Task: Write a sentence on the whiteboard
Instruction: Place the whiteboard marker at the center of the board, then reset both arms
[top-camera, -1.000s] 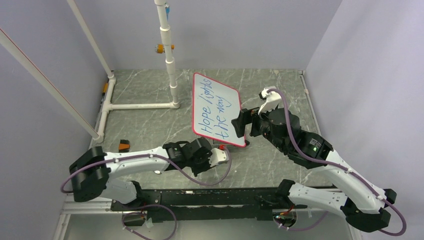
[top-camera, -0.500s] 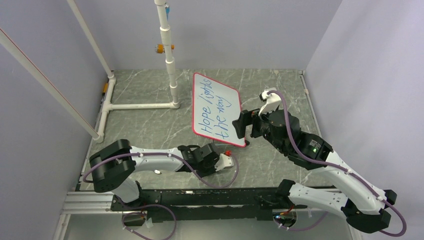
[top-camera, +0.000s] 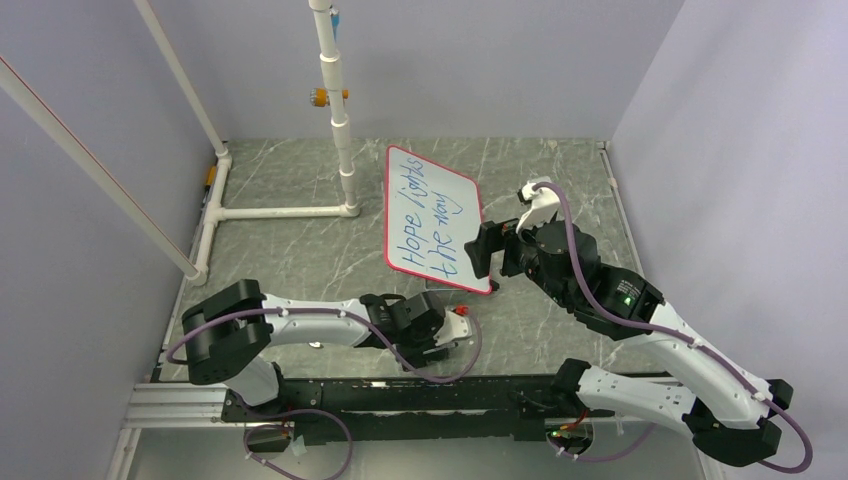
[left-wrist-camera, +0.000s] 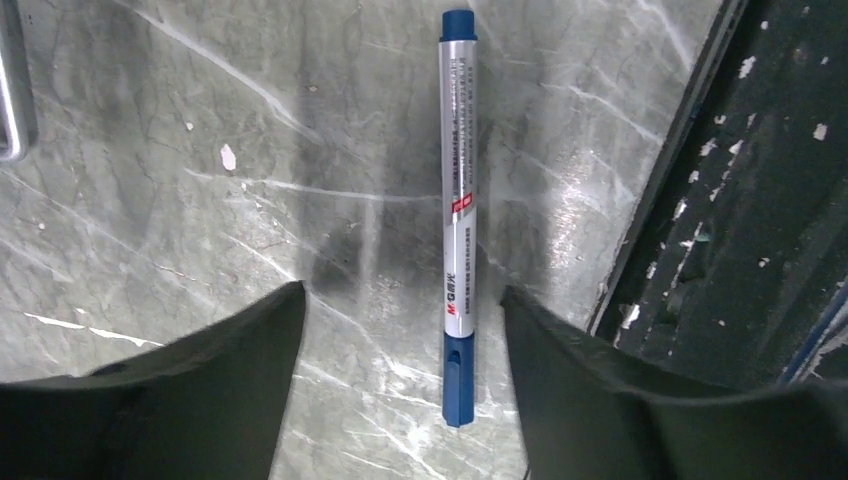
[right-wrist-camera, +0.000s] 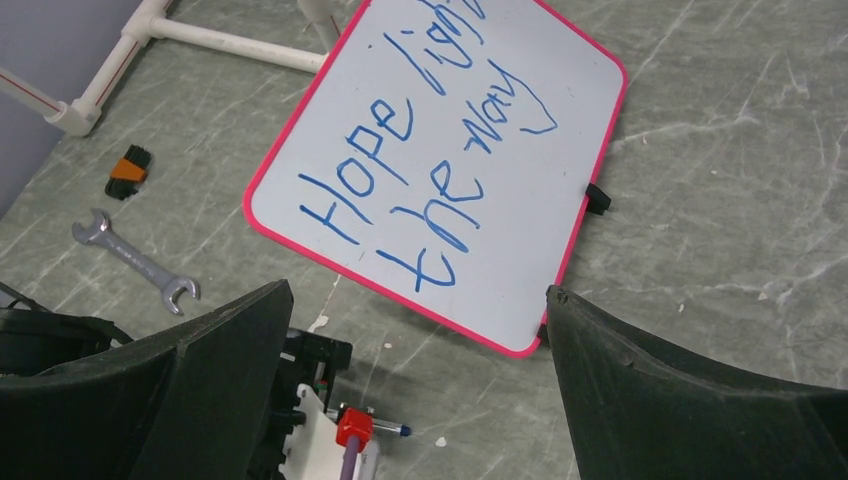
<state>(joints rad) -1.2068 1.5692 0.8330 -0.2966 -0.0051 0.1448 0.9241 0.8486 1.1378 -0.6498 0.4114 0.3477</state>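
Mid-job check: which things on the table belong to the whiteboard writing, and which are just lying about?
Belongs to the job: the whiteboard; the sentence in blue on it; the blue marker, lying loose.
Just lying about: the wrench; the small orange-and-black object; the white pipe frame.

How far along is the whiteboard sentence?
Done: the sentence "Hope lights the way" fills two lines on the whiteboard. In hand: nothing; the marker lies on the table between the open jaws of the left gripper, and the right gripper is open too. Left: probably just retracting the arms.
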